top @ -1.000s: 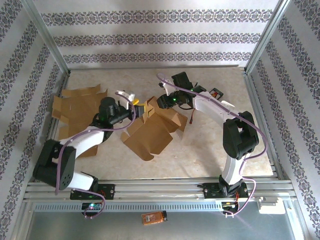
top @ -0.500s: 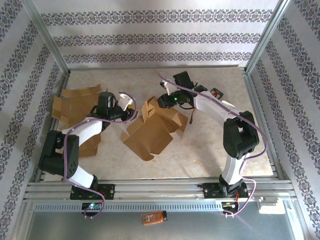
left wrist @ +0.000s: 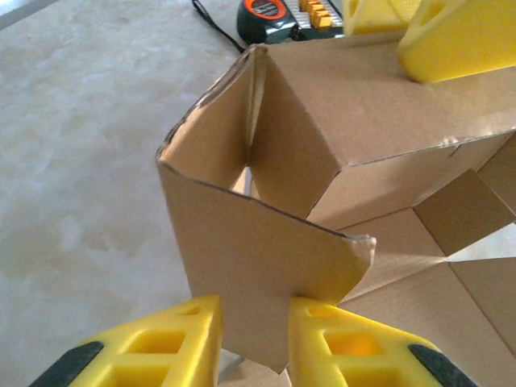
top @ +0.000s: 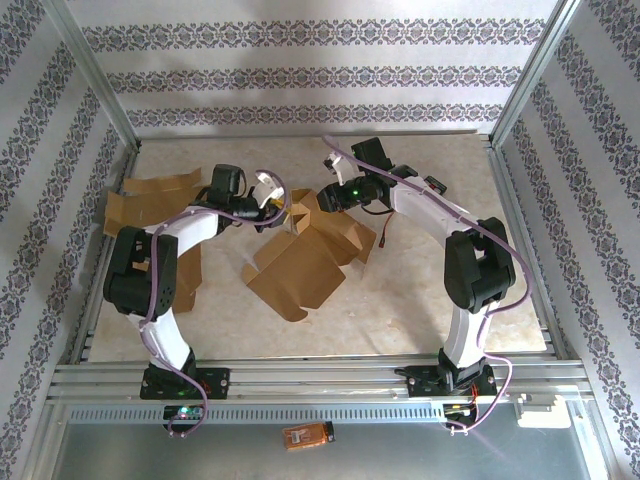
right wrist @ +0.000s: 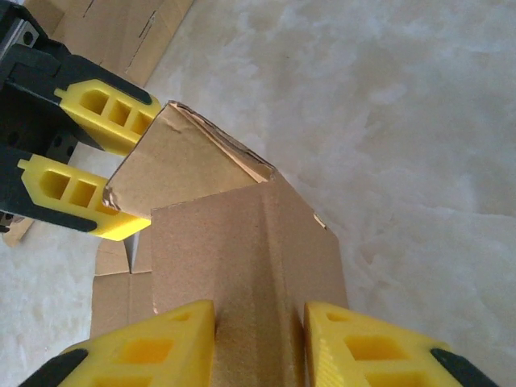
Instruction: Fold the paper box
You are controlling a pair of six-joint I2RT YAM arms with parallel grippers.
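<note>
the paper box (top: 300, 265) lies half-formed in the middle of the bench (top: 430, 300), its far end raised into walls. the left gripper (left wrist: 254, 313) is at a loose flap at the box's far left corner, its yellow fingers part open, with a small gap between them. the right gripper (right wrist: 260, 313) straddles the creased panel on the box's far side. its jaws are partly closed and press both slopes of the ridge, grasping it.

the left wrist view looks into the hollow between two upright walls of the box, with the right gripper's fingertips on the top panel beyond. the right wrist view looks along the ridge to the left gripper part open at the flap. the top view takes in flat cardboard sheets (top: 150, 210) well to the left of the box, and a small orange device (top: 308, 435) on the ledge nearer than the box.

one box, two grippers, four yellow fingers. the flat sheets overlap, so their number cannot be told.
</note>
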